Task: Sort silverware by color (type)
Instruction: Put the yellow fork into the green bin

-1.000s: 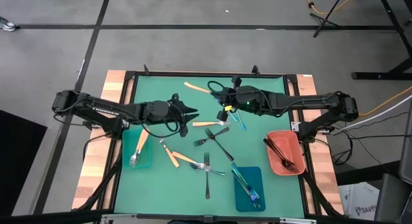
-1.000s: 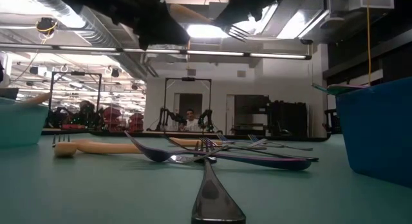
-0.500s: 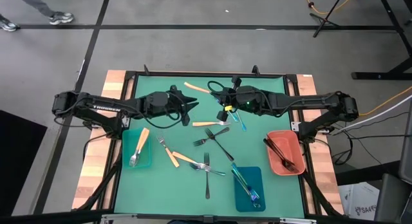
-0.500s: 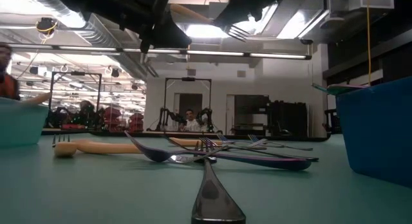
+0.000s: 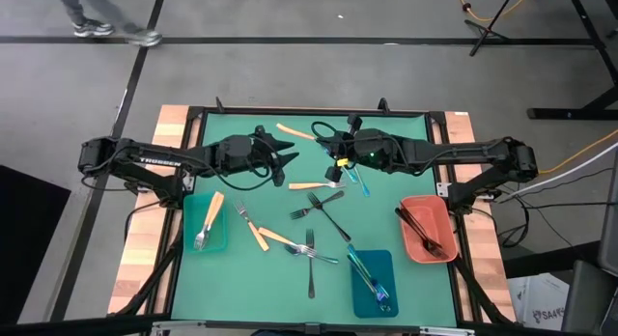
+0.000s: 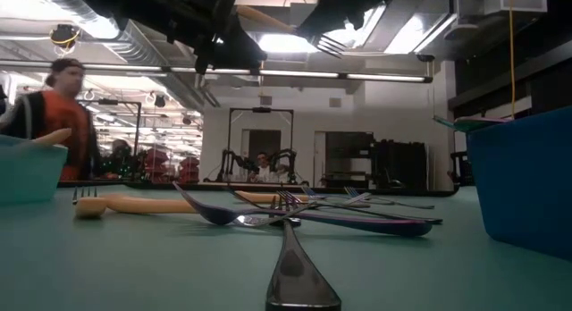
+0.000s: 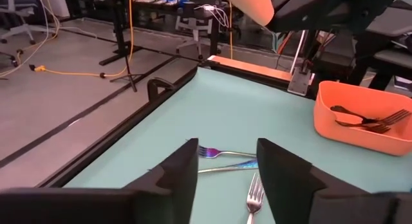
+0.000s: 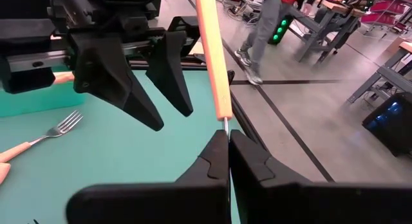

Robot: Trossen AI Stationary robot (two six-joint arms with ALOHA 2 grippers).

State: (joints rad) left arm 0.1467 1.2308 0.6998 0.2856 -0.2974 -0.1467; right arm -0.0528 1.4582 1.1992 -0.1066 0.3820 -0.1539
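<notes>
My right gripper (image 5: 324,140) hangs above the far middle of the green mat, shut on an orange-handled fork (image 5: 294,132). The fork's handle (image 8: 212,50) sticks out toward my left gripper (image 5: 287,162). That gripper is open and stands just left of the handle, its fingers (image 8: 138,89) beside it and apart from it. More silverware lies loose on the mat: an orange-handled fork (image 5: 311,185), black forks (image 5: 328,212), a silver fork (image 5: 311,259) and a blue piece (image 5: 359,180). My right gripper pinches the fork's thin metal neck (image 8: 225,125), just below the orange handle, between its two shut fingers. The fingers come about level from the table's right and lie along the fork. The fork is lifted clear, handle ahead, tines (image 6: 331,45) back under the gripper.
A teal tray (image 5: 190,241) at the near left holds an orange-handled fork. The blue tray (image 5: 355,299) holds iridescent pieces and the salmon tray (image 5: 409,247) holds black ones. A person walks on the floor beyond the far edge (image 5: 106,22).
My left gripper has swung toward the table's far edge, closer to the held fork's handle, and its fingers stand wider apart than before. My right gripper and its fork have kept still. A person has walked into view beyond the table.
</notes>
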